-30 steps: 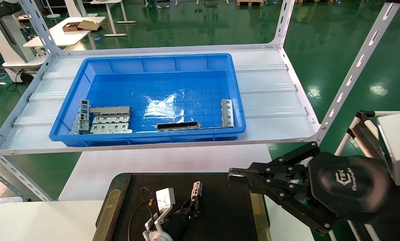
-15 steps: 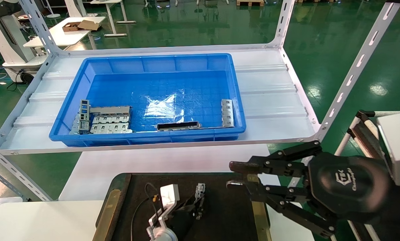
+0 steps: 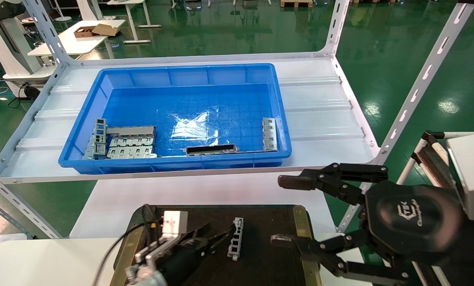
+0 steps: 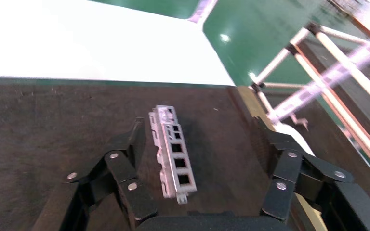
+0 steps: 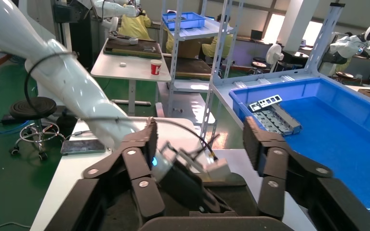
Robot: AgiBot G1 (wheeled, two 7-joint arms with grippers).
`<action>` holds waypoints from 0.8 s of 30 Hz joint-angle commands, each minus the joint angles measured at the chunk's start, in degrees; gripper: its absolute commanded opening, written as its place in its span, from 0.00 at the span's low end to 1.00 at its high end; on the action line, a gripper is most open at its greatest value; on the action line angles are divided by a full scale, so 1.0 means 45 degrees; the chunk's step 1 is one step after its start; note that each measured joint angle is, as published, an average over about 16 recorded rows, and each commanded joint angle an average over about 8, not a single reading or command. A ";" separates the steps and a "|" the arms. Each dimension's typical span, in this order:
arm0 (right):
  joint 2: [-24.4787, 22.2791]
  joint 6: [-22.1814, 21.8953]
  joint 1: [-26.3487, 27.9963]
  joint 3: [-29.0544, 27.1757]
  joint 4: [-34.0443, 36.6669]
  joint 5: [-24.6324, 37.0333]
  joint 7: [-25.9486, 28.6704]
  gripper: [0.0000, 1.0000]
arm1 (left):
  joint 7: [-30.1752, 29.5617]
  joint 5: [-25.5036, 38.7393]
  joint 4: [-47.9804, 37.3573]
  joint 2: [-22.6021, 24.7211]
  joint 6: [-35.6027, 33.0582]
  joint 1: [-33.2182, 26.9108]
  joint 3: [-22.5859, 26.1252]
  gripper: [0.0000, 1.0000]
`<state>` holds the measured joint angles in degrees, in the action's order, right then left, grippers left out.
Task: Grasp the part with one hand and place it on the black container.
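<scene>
While the part lies flat on the black container, the left gripper sits low over the same tray with its fingers spread and nothing between them. From the left wrist view the slim silver strip shows a row of rectangular cutouts; it rests on the tray beyond the two open black fingers, clear of both. Brass-coloured strips run along the tray's edges.

Off to the right, the right gripper hangs above the tray's right edge, its fingers wide apart and empty. Its round black body carries an embossed logo that reads roughly "CTEK" with a smaller word beneath, too small to read surely.

On the shelf beyond stands a blue bin. Inside it are grey metal blocks at the near left corner, a dark frame along the near wall, and another silver strip by the right wall.
</scene>
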<state>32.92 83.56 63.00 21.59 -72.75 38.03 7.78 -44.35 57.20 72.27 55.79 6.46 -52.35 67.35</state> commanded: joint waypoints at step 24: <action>-0.0001 -0.0001 0.0001 0.0003 0.0000 -0.0002 -0.0001 1.00 | 0.5769 -0.2144 0.1044 -0.4575 -0.9232 0.1156 -0.5276 1.00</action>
<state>32.91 83.55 63.01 21.60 -72.75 38.02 7.78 -17.95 46.98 76.62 35.72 -34.71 -46.57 43.34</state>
